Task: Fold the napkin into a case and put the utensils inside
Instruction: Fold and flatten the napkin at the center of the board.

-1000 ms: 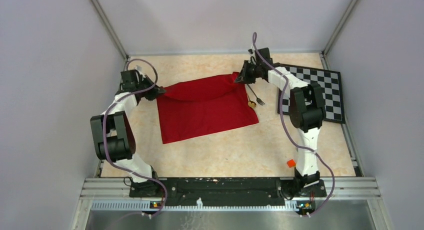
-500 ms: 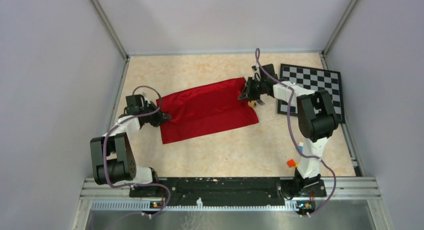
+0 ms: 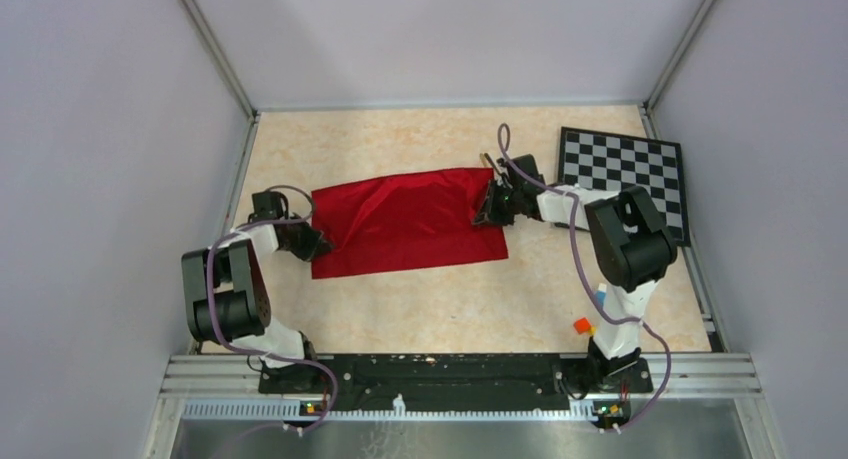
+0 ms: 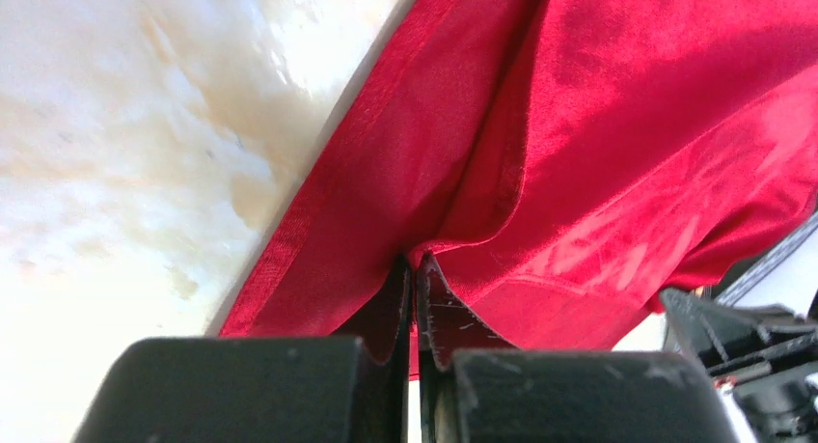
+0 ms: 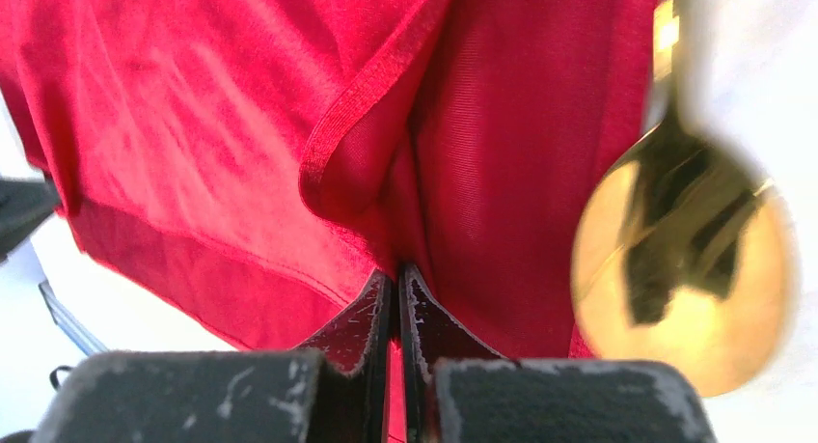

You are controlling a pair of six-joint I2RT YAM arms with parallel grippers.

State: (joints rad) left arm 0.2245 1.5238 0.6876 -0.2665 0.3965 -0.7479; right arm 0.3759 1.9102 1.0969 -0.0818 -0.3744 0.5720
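Over the last second both arms have come nearer, drawing the far edge of the napkin [image 3: 405,224] with them. The cloth, which lay broad a second ago, now lies doubled over itself as a shallower red band across the middle of the tabletop [image 3: 420,299]. The left tool [image 3: 318,245] sits at the napkin's left end, its fingers pressed together on a fold of red fabric, as the left wrist view shows [image 4: 415,269]. The right tool [image 3: 485,215] sits at the right end, likewise pinching the cloth's hemmed edge [image 5: 395,279]. The gold spoon [image 5: 685,269] appears blurred in the right wrist view, its bowl at the napkin's right edge. The fork cannot be made out. A checkered board [image 3: 625,174] lies at the far right, and an orange block [image 3: 582,326] sits near the right arm's base.
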